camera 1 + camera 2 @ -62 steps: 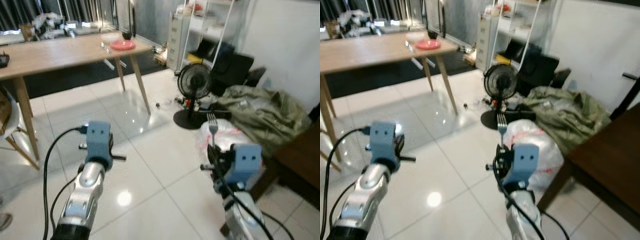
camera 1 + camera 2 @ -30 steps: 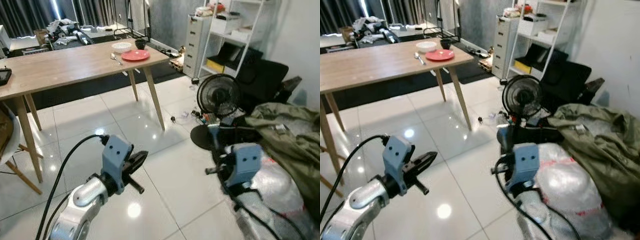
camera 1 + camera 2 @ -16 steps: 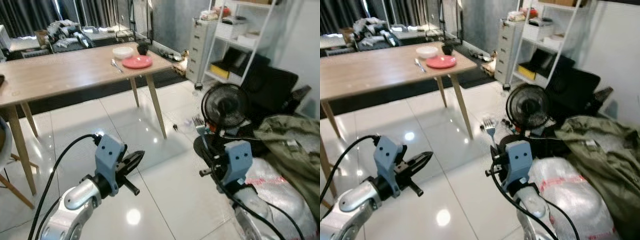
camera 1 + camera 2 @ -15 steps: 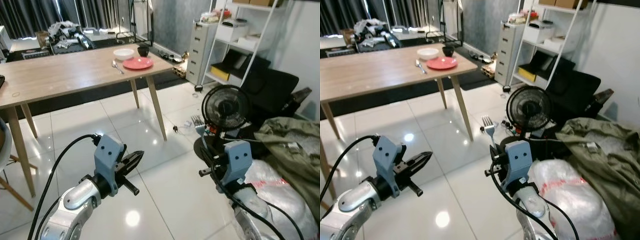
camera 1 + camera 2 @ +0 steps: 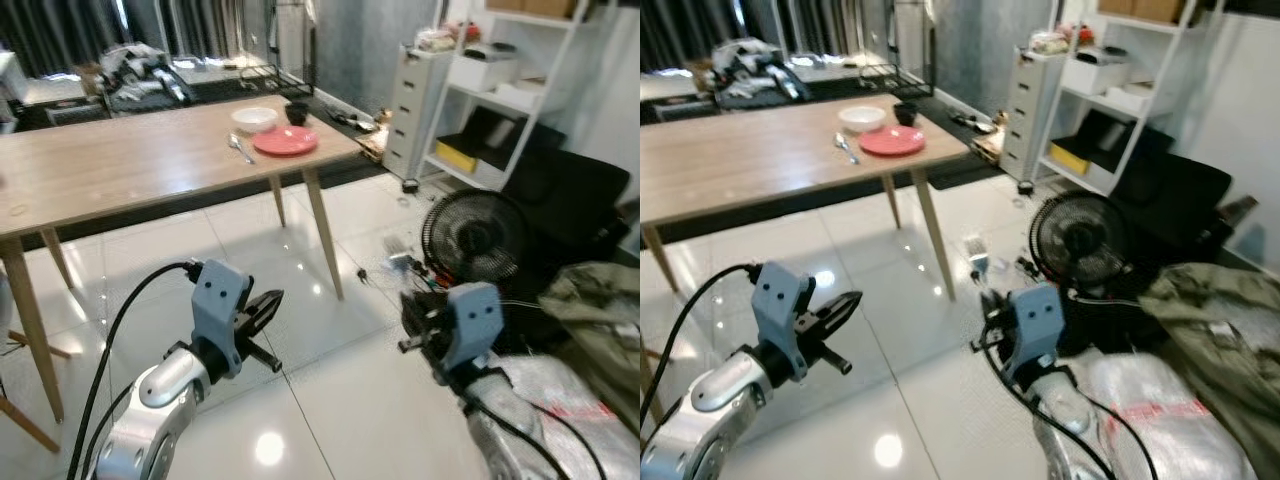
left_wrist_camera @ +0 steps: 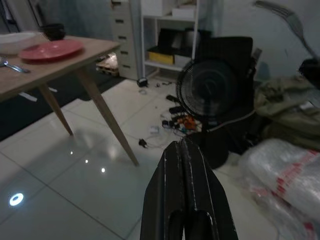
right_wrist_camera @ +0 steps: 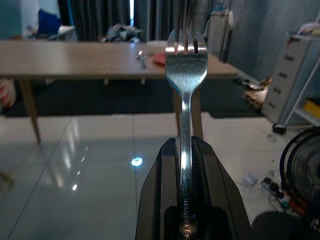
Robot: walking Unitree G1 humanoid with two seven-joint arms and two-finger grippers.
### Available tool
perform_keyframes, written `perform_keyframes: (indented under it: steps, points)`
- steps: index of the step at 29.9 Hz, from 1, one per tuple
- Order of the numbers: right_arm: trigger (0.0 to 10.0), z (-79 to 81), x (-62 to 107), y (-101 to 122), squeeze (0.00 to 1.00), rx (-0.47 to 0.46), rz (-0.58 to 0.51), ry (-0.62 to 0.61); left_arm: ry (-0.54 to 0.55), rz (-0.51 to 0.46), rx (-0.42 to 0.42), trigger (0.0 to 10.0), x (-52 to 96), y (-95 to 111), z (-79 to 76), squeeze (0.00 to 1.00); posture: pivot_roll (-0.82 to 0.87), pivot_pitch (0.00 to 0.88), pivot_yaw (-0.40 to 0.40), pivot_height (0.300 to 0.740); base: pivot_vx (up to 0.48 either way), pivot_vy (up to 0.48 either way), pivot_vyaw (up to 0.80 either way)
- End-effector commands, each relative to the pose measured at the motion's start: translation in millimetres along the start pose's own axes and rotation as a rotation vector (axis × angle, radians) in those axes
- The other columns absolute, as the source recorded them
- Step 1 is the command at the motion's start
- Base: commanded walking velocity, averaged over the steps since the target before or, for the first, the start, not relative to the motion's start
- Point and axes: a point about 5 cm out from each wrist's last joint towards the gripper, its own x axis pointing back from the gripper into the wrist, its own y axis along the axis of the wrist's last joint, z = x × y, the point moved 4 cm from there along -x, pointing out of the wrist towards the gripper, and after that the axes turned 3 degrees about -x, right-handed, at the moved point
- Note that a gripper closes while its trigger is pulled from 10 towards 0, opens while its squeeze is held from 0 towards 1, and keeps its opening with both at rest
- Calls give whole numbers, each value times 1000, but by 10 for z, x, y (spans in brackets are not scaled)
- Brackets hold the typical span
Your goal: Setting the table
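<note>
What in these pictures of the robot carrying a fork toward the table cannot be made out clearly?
- Fork in the right gripper: handle end hidden between the fingers in the right wrist view; blurred in the eye views.
- Dark cup and white bowl beside the red plate: contents too small.
- Wooden table: cut off by the left edge.

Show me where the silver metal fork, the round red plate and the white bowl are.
silver metal fork (image 7: pixel 185 107): right wrist view, on its handle.
round red plate (image 5: pixel 285 141): left eye view, on its centre.
white bowl (image 5: pixel 253 118): left eye view, on its rim.
</note>
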Motion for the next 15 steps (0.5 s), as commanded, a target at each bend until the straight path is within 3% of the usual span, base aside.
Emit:
perform_keyframes:
  steps: [1,15]
  points:
    - [10000,-25,2,-32,0,-12,6,-25,12,22,-1,10000,18,-55,27,0,9,5,79,740,472,0,0]
    - [10000,-15,-10,-11,0,-26,-3,-36,30,21,-1,10000,3,-63,49,0,14,14,78,740,472,0,0]
